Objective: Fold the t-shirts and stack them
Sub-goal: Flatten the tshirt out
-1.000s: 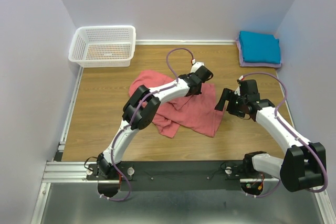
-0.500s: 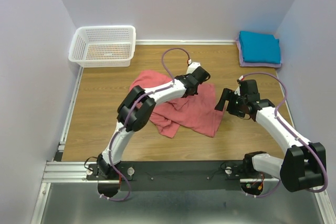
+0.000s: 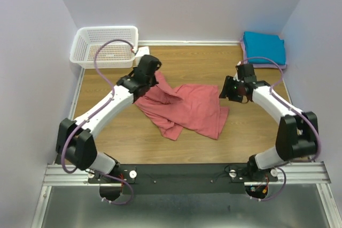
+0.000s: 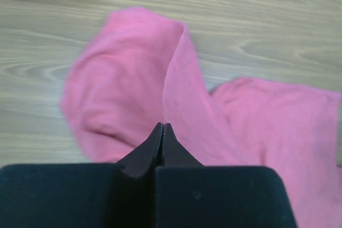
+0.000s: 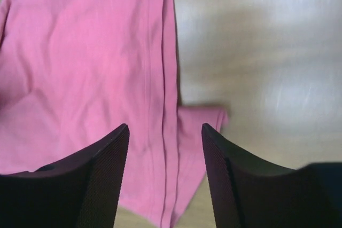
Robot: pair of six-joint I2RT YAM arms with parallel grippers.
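The top view hides the left tool (image 4: pixel 163 126) behind its wrist, but the wrist view shows it clenched on a raised ridge of the salmon-pink t-shirt (image 3: pixel 189 108), which lies crumpled mid-worktop (image 3: pixel 107 121). The pale lavender t-shirt (image 3: pixel 244 57) shows only as an edge under the folded teal-blue t-shirt (image 3: pixel 263 47) in the far right corner. Since a second ago the left arm has swung from the shirt's middle toward the white basket (image 3: pixel 104 46), and the right tool (image 5: pixel 165 132), partly closed, now hovers over the shirt's right edge.
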